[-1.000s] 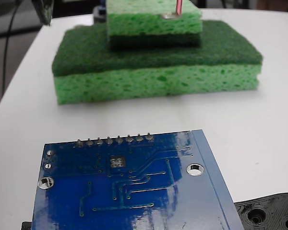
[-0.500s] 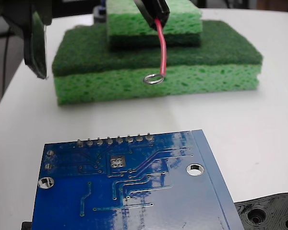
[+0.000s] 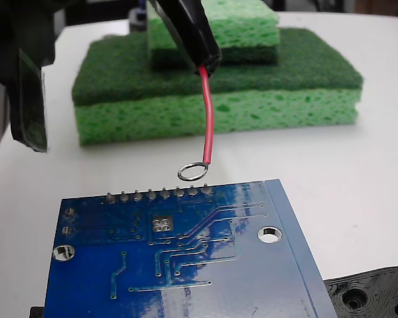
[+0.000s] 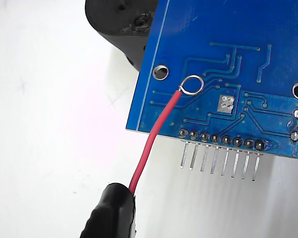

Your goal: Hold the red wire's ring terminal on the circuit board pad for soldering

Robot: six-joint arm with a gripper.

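We are carrying the red wire by its black sleeve; whether the fingers are clenched, we cannot tell. The ring terminal is hanging to one side of the pad, above the circuit board inside its pin row.

My fixed view sits low and close at one edge of the table, looking nearly level across it. The circuit board fills the bottom of the picture, its pin row on the far edge, with the stacked green sponges behind, toward the far edge of the table. My wrist view looks almost straight down from close above, facing the opposite way: the circuit board fills the top right, pins pointing toward the bottom. Both views share the board, the pad, the red wire and the ring terminal.
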